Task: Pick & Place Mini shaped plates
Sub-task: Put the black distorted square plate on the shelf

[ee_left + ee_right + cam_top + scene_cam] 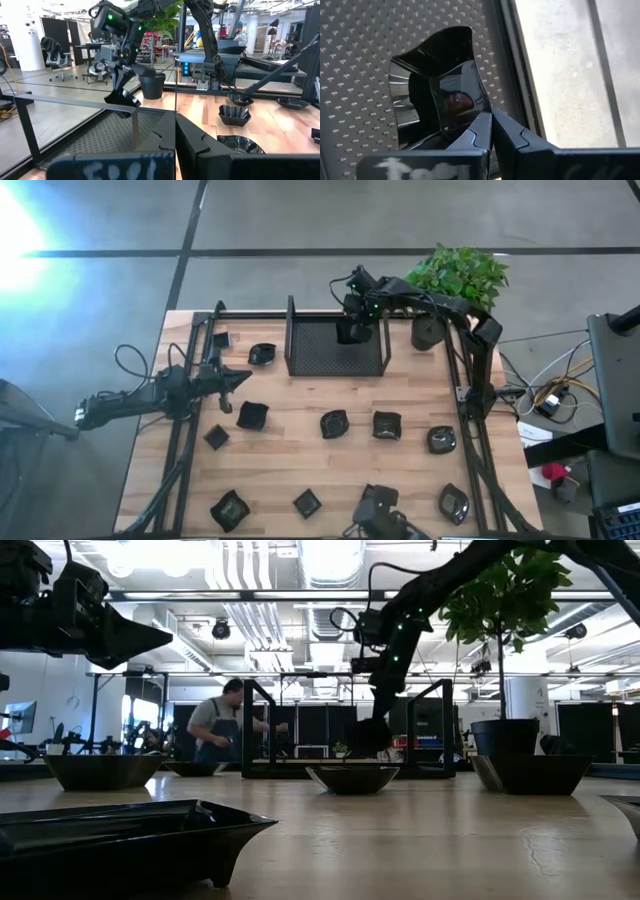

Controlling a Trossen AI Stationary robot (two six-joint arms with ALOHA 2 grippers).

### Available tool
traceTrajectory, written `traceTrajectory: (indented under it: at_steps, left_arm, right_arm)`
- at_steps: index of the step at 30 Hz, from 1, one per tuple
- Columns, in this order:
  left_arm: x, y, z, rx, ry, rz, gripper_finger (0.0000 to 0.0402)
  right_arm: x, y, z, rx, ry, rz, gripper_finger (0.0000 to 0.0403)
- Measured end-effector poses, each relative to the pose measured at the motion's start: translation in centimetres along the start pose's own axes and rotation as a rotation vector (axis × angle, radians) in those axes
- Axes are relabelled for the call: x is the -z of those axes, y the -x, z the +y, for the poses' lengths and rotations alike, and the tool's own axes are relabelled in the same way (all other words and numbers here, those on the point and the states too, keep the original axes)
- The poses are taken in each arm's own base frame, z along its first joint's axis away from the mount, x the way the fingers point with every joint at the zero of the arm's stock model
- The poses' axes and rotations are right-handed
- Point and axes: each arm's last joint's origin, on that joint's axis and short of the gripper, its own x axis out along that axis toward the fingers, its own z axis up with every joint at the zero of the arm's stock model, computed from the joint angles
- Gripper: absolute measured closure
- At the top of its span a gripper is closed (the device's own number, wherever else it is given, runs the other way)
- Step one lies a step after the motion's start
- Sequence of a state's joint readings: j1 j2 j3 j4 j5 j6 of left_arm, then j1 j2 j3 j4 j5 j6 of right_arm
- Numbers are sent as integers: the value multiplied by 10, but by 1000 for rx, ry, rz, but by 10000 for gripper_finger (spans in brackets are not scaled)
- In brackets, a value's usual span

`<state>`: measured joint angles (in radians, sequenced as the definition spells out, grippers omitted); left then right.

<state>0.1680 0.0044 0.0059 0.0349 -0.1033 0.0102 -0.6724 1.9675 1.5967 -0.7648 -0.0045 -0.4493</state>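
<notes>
The right tool (492, 125) is clamped on the rim of a glossy black mini plate (437, 85), which hangs tilted beneath it over the perforated floor of the mesh tray (310, 350). From above, the right arm reaches from the bench's far right corner, past the potted plant (455, 275), and bends down into the tray's far side; its wrist view shows the pinch on the plate's edge and the tray wall just beside it. The left tool (243, 379) is closed on nothing, held level above the bench (290, 395), near the tray's left wall. Other mini plates (334, 423) lie scattered on the open boards nearer the front, well apart.
</notes>
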Motion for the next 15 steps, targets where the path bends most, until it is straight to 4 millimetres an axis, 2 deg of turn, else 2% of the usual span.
traceTrajectory:
  at_steps: [10, 15]
  left_arm:
    - [0, 0, 0, 0, 0, 1, 402]
    - [0, 0, 0, 0, 0, 2, 402]
  right_arm:
    - [5, -6, -6, -2, -14, 27, 394]
    - [7, -18, -5, -6, -12, 53, 394]
